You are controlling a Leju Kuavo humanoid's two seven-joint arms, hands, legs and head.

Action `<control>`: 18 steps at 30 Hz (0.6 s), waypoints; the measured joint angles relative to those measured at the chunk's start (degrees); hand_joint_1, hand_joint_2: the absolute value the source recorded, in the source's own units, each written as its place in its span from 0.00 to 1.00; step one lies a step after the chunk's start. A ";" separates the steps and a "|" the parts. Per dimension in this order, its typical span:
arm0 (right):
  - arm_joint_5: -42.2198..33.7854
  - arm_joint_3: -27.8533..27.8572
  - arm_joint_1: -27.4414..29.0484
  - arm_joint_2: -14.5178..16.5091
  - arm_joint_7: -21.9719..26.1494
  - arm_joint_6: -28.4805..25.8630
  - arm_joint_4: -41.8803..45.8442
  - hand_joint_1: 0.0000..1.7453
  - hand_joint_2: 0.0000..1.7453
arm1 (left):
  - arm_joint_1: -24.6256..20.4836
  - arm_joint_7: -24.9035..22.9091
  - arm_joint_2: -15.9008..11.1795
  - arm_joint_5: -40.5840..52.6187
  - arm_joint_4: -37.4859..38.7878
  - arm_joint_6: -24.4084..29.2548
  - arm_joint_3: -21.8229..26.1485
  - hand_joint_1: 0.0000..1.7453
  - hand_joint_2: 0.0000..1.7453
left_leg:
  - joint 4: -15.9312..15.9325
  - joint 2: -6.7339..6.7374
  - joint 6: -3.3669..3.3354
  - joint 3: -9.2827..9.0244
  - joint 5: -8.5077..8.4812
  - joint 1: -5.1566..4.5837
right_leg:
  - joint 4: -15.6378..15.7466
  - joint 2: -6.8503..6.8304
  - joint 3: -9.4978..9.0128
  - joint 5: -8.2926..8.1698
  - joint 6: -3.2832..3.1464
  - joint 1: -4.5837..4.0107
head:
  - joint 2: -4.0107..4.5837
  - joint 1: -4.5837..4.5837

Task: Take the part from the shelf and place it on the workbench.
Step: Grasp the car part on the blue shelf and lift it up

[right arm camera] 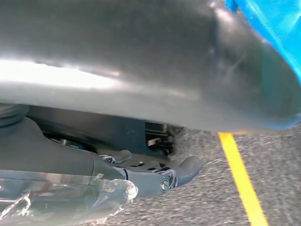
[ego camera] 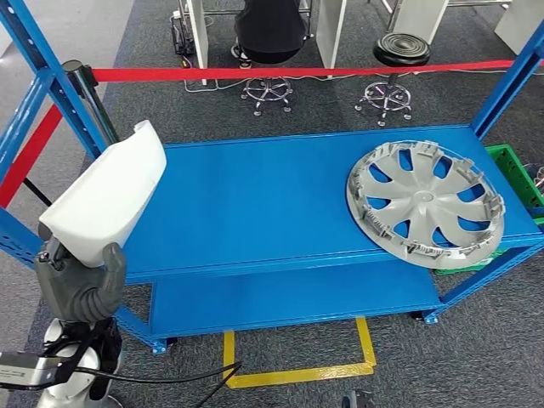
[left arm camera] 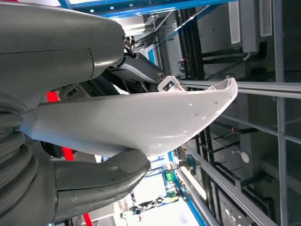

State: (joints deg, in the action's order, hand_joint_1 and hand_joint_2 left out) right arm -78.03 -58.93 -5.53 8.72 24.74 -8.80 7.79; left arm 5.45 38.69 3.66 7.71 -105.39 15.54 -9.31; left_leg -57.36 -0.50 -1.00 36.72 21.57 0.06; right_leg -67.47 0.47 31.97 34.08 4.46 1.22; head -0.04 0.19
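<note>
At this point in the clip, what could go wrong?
The left hand grips the white curved plastic part only at its lower end, so it may tip or slip. Lowered carelessly, it could catch the blue metal workbench edge. Set too far right, it could strike the silver hubcap.

Head view looks down on blue shelf (ego camera: 289,195).
</note>
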 joint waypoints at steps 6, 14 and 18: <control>-0.28 0.02 -0.05 0.23 0.09 -0.03 -0.14 0.00 0.00 | 0.65 0.00 -0.09 -1.20 0.00 -0.64 -0.20 1.00 1.00 | 0.19 -0.19 2.31 0.55 -1.83 0.16 | 9.55 0.40 -3.40 -4.66 -1.87 -0.49 | -0.01 -0.22; 0.49 0.02 -0.14 0.39 0.53 1.59 -0.22 0.00 0.00 | 0.86 0.00 -0.74 -0.72 -0.08 -1.08 -0.66 1.00 1.00 | -15.15 -0.10 4.05 3.38 8.88 0.59 | 9.58 -0.27 1.50 -9.02 -3.36 -0.17 | 0.00 -0.55; 0.27 0.02 -0.48 0.62 0.32 1.57 -0.22 0.00 0.00 | 0.19 0.00 -0.72 -1.83 -0.31 -2.56 -0.69 1.00 1.00 | -1.78 -0.22 4.04 -6.52 6.15 0.91 | 9.19 -0.16 3.18 -10.53 -2.06 -0.20 | -0.01 -0.68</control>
State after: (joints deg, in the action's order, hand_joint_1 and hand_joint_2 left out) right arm -77.76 -58.90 -6.00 9.34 25.06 -7.23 7.56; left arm 5.64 38.69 2.94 5.87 -105.70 12.98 -10.00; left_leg -59.14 -0.72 3.04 30.20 27.72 0.97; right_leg -58.28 0.31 35.15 23.55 2.40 1.02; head -0.05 -0.50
